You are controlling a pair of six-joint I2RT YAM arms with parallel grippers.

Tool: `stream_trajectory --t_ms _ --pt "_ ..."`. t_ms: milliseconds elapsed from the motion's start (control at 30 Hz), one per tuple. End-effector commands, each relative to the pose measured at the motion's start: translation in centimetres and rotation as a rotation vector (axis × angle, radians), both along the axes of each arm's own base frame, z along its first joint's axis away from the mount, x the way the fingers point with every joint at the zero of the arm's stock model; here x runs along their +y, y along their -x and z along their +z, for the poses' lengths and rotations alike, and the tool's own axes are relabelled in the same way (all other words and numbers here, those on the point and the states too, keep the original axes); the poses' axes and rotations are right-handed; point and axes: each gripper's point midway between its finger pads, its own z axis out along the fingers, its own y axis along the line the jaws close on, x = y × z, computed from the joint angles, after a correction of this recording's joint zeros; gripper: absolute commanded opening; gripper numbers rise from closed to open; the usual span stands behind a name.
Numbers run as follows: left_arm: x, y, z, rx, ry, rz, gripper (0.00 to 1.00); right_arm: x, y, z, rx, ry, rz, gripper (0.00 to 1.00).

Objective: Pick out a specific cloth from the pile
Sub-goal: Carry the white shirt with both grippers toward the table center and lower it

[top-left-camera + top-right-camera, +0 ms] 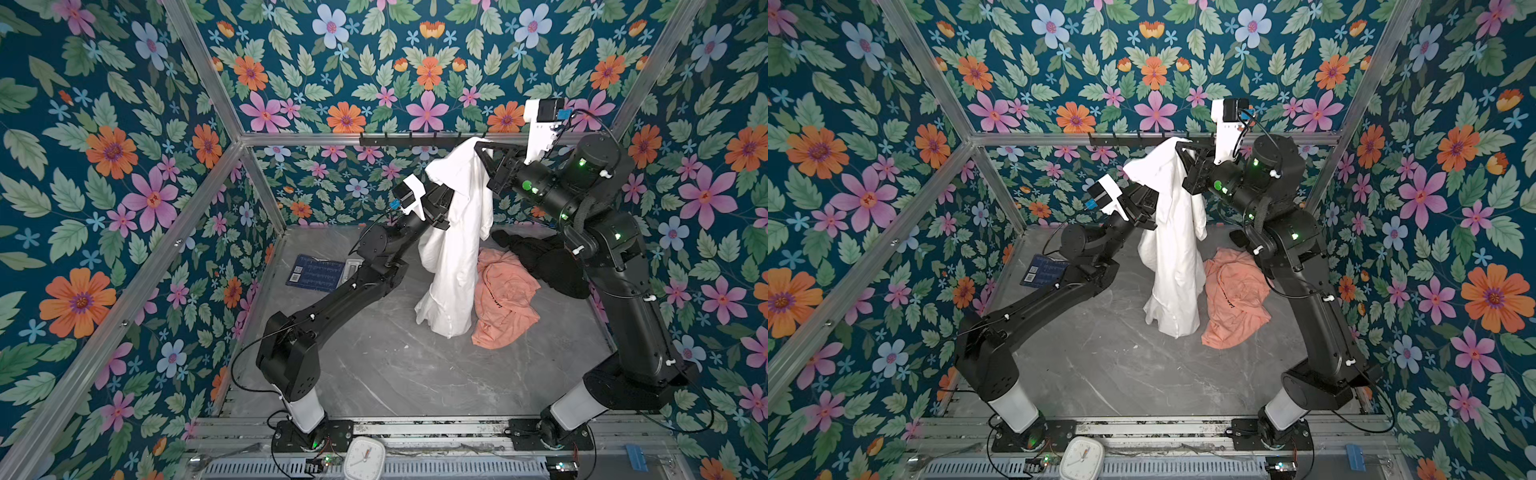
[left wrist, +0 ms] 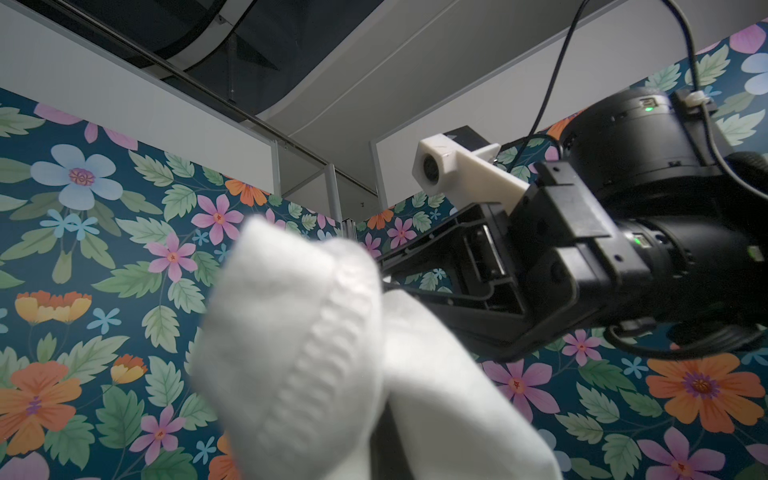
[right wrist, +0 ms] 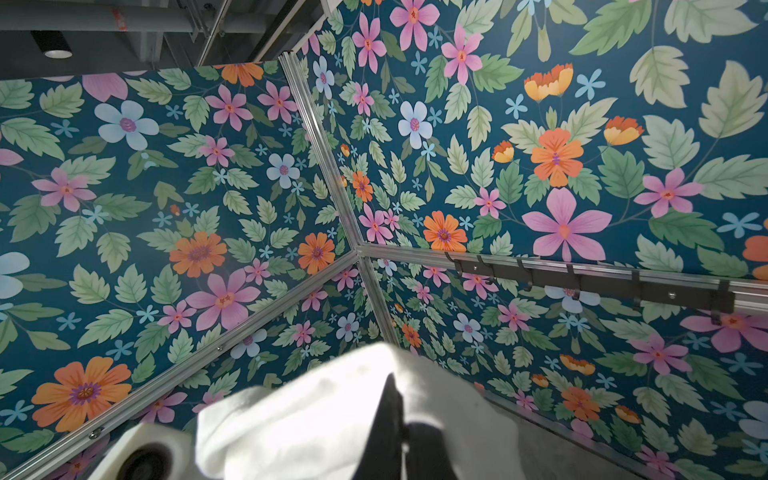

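The cloth (image 1: 451, 257) (image 1: 1173, 257), a large plain white garment, hangs lifted high, and its lower end rests on the grey table. My right gripper (image 1: 478, 148) (image 1: 1180, 147) is shut on its top edge just below the hook rail. Lower and to the left, my left gripper (image 1: 445, 203) (image 1: 1151, 201) is shut on a bunched fold. In the wrist views white fabric (image 2: 299, 353) (image 3: 299, 415) wraps the dark fingers (image 2: 384, 440) (image 3: 390, 415). What stays of the pile lies on the table to the right: a salmon-orange shirt (image 1: 505, 299) (image 1: 1233, 299) and a black garment (image 1: 544, 262).
A black hook rail (image 1: 415, 139) (image 3: 582, 278) runs along the back wall. A dark blue card (image 1: 316, 272) lies at the table's left edge. A white clock (image 1: 365, 457) sits at the front. Floral walls and aluminium posts enclose the table (image 1: 395, 374).
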Motion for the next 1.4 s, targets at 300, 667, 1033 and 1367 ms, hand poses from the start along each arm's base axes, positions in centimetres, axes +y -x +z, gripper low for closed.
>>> stream_trajectory --t_ms 300,667,1033,1367 --pt "3.5 0.0 0.2 -0.007 0.008 0.101 0.0 1.8 -1.4 -0.5 0.0 -0.044 0.047 0.0" --pt "6.5 -1.2 -2.0 0.048 -0.057 0.214 0.0 3.3 -2.7 -3.5 0.074 -0.054 0.088 0.0" --pt "10.1 -1.6 -1.1 0.053 -0.052 0.31 0.0 5.1 -4.6 -4.6 0.112 -0.06 0.133 0.0" --pt "11.4 -1.9 -0.4 0.046 -0.057 0.354 0.0 6.7 -5.4 -3.9 0.112 -0.068 0.182 0.0"
